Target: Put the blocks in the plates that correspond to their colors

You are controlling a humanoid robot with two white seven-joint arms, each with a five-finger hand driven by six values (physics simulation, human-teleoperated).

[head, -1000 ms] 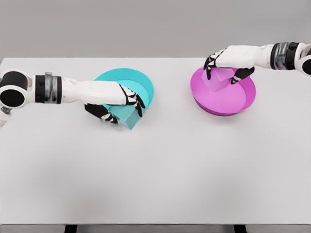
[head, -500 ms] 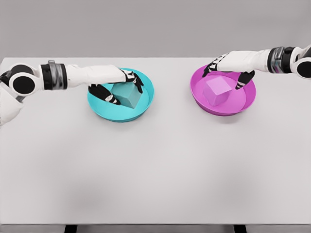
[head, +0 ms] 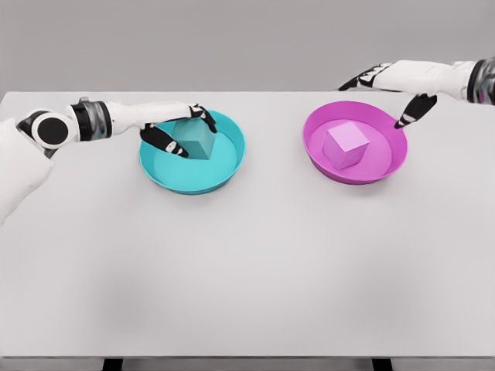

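In the teal plate (head: 166, 171), left hand (head: 176, 128) pinches teal block (head: 195, 140); right hand (head: 390, 87) spread

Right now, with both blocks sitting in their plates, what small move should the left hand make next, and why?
Probably spread the fingers and lift the left hand straight up. The teal block already sits inside the teal plate, yet the hand is around it. The right hand is open, apart from the pink block in the pink plate.
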